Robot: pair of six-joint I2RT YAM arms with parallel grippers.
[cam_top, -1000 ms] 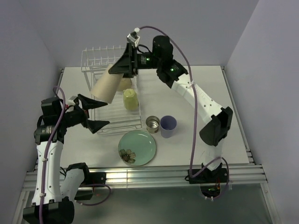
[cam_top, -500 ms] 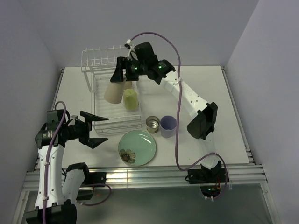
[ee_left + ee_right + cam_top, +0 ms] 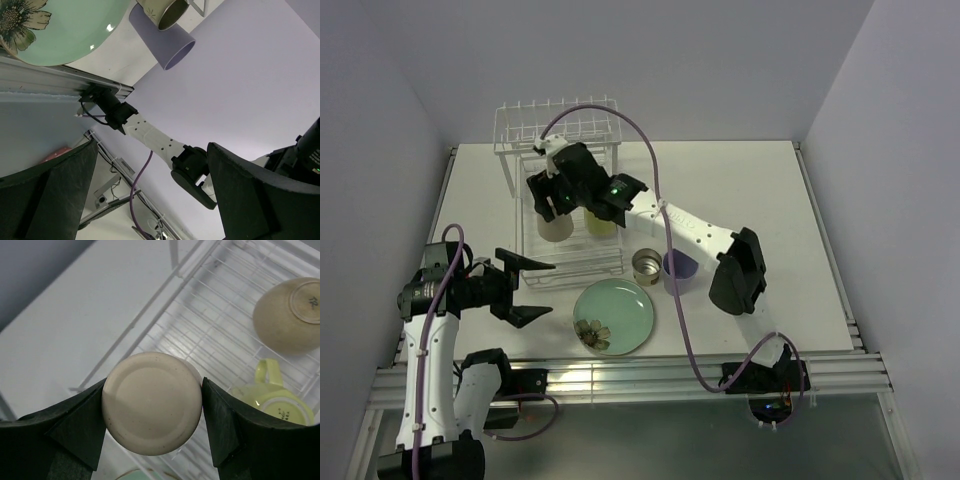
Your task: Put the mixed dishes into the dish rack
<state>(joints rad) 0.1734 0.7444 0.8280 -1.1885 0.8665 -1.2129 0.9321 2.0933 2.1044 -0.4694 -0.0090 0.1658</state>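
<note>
Right hand (image 3: 556,200) clamps tan cup (image 3: 151,402) over dish rack (image 3: 578,262); left hand (image 3: 527,288) splayed.

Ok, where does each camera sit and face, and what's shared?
Top external: high behind the robot, looking down on the table; left arm, right arm show.
Left wrist: faces sideways past the mint-green plate; open left hand shows.
Right wrist: looks down into the dish rack; right hand clamps tan cup.
Shared: plate, in top and left wrist.
</note>
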